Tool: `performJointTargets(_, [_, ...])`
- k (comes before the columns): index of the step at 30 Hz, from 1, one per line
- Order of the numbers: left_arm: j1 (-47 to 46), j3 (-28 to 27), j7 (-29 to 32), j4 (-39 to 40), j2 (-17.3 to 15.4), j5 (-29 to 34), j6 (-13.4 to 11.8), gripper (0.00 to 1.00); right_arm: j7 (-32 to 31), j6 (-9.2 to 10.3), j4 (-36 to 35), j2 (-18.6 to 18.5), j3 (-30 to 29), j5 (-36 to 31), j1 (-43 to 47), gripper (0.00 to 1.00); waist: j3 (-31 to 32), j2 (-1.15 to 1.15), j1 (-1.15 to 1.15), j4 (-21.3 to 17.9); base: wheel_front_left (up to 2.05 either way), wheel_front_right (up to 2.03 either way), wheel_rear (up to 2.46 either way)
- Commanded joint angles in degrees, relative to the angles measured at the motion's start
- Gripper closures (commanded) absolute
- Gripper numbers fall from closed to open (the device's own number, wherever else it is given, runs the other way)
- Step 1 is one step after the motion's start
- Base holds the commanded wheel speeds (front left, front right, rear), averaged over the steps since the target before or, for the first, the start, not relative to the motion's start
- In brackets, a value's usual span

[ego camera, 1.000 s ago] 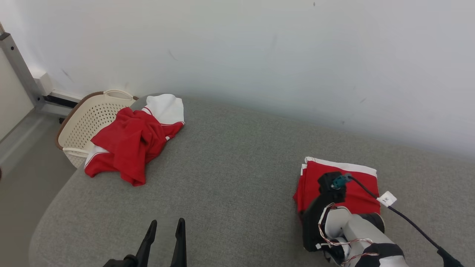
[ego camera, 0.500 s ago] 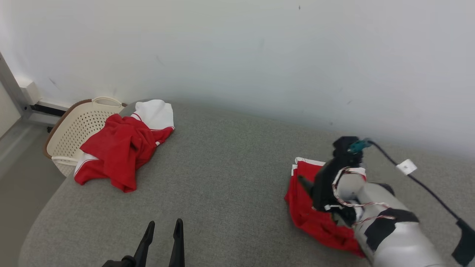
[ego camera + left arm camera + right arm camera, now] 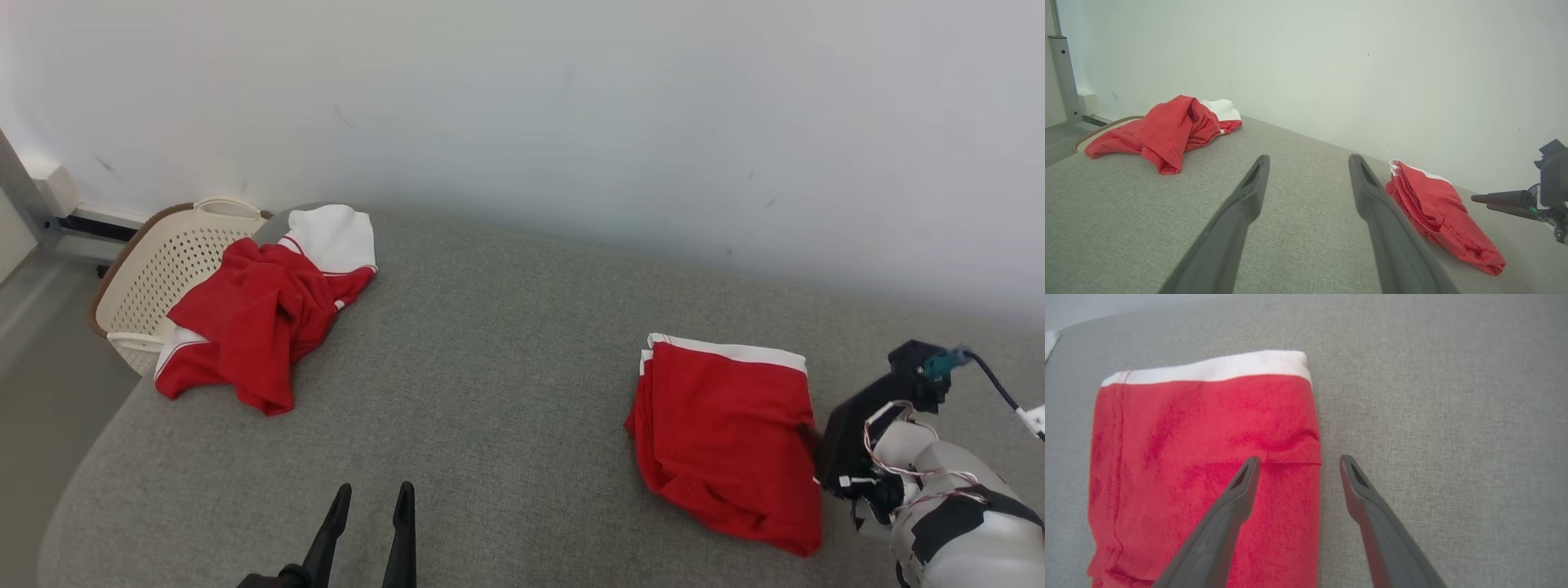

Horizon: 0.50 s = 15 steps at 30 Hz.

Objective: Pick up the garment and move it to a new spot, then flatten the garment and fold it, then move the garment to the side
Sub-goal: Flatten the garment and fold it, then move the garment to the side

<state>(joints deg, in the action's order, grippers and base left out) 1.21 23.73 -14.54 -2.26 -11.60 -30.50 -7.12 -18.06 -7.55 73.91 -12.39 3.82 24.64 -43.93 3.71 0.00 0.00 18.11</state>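
Observation:
A folded red garment [image 3: 727, 433] with a white band lies flat on the right part of the grey padded surface [image 3: 506, 392]. My right gripper [image 3: 808, 437] hovers at its right edge, open and holding nothing. In the right wrist view the gripper [image 3: 1297, 461] has one finger over the red garment [image 3: 1204, 457] and the other over bare grey fabric. My left gripper [image 3: 371, 494] rests open near the front edge, far from the garment. The left wrist view has that gripper [image 3: 1308, 159] empty, the folded garment [image 3: 1433, 208] to its right, and the right gripper [image 3: 1494, 200] beyond.
A crumpled red and white garment [image 3: 261, 314] lies at the surface's far left corner, partly over a cream perforated basket [image 3: 155, 269] on the floor. A pale wall [image 3: 571, 122] runs close behind. A black cable [image 3: 996, 384] trails from the right wrist.
My right arm has drawn back to the right, off the folded garment, which now lies uncovered. The head camera has shifted slightly. The left gripper has stayed put.

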Motion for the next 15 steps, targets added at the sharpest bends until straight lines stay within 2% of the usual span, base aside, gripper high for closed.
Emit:
performJointTargets(1, [-0.3,0.0,-0.3,0.2,-0.2,0.6,-0.1,0.00,-0.2,0.13,0.1,-0.3,-0.4,-0.5,0.9,0.00,-0.6,0.00,0.00,0.3,0.00,0.00,0.00])
performJointTargets(14, [-2.3,1.1,-0.4,-0.2,0.4,1.2,0.6,0.00,-0.4,0.13,0.2,2.0,-15.9,-12.4,3.0,0.00,-5.1,0.00,0.00,3.7,0.00,0.00,0.00])
performJointTargets(15, [-2.6,1.2,-0.4,-0.3,0.4,1.2,0.7,0.00,-0.6,0.13,0.3,2.6,-19.3,-15.5,2.8,0.00,-6.0,0.00,0.00,4.5,0.00,0.00,0.00])
